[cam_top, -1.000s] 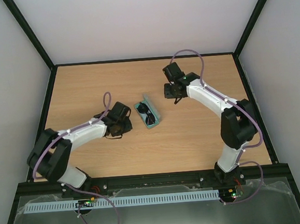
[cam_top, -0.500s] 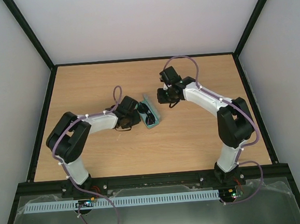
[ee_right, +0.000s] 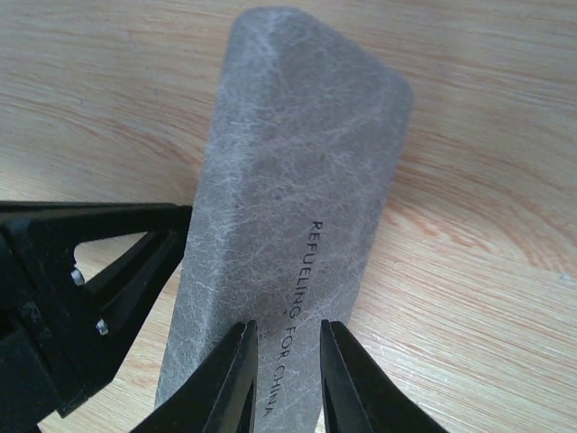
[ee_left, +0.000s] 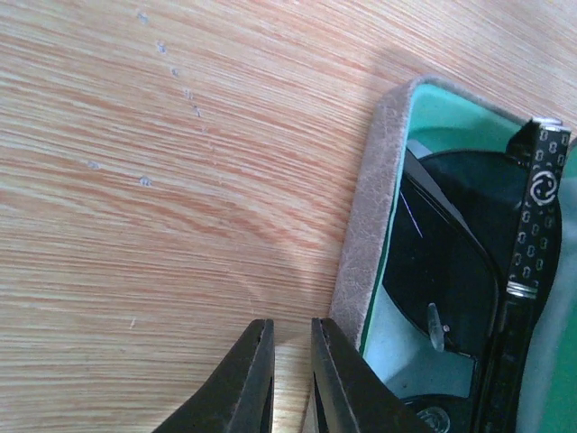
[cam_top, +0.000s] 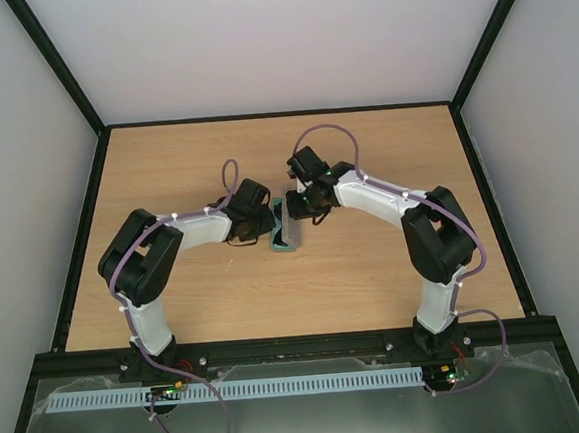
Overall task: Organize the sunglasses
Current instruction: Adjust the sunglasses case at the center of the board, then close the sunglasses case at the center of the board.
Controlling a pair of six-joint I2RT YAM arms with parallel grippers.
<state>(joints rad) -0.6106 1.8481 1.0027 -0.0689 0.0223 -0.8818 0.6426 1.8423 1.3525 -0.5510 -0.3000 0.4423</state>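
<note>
The sunglasses [ee_left: 460,253] lie inside the grey case [ee_left: 370,234] on its green lining, dark lenses up, one patterned temple arm along the right. In the top view the case [cam_top: 284,229] sits mid-table with its lid tilted up, partly hiding the sunglasses. My left gripper [ee_left: 290,356] [cam_top: 268,224] is at the case's left rim, jaws a narrow gap apart with only table between them, the right finger against the rim. My right gripper [ee_right: 287,332] [cam_top: 298,209] hovers at the grey lid [ee_right: 297,180], jaws slightly apart and empty.
The wooden table [cam_top: 165,166] is walled by black posts and pale panels at the back and sides. Both forearms converge over the middle. A black finger of the left gripper [ee_right: 99,271] shows beside the lid in the right wrist view.
Both grippers have closed in on the case from either side. The lid has swung up from lying open, partly covering the sunglasses from above. The right jaws have narrowed.
</note>
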